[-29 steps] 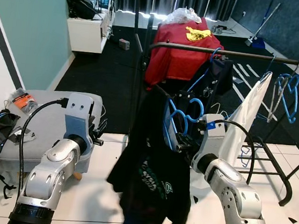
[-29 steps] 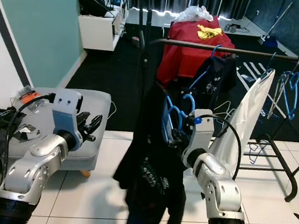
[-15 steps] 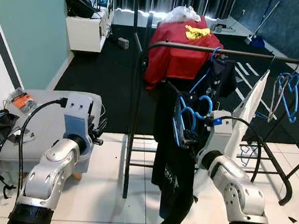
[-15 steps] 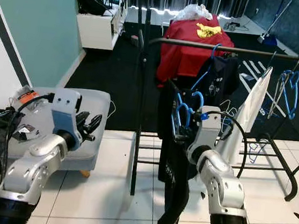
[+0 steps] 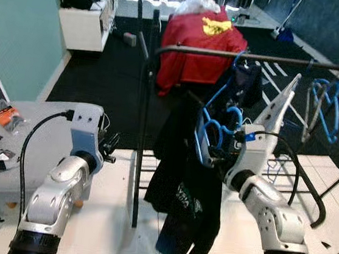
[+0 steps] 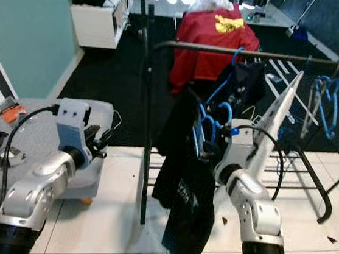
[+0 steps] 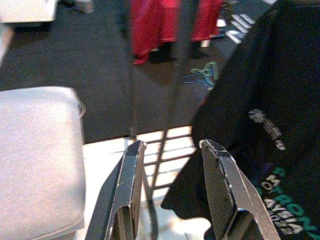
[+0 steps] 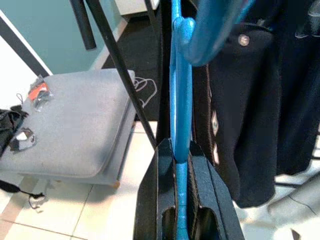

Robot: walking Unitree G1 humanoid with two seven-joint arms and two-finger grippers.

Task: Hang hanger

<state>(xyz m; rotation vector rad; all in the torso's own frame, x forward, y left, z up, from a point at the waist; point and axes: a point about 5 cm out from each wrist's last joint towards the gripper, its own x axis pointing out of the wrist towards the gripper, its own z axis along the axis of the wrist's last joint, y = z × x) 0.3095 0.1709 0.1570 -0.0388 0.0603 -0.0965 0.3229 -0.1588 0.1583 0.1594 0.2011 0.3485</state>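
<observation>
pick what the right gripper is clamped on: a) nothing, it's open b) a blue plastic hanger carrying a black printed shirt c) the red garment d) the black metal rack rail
B: in the right wrist view the right gripper has its two black fingers closed on the blue plastic hanger, and the head views show the black printed shirt draped from that hanger below the black metal rack rail.
</observation>
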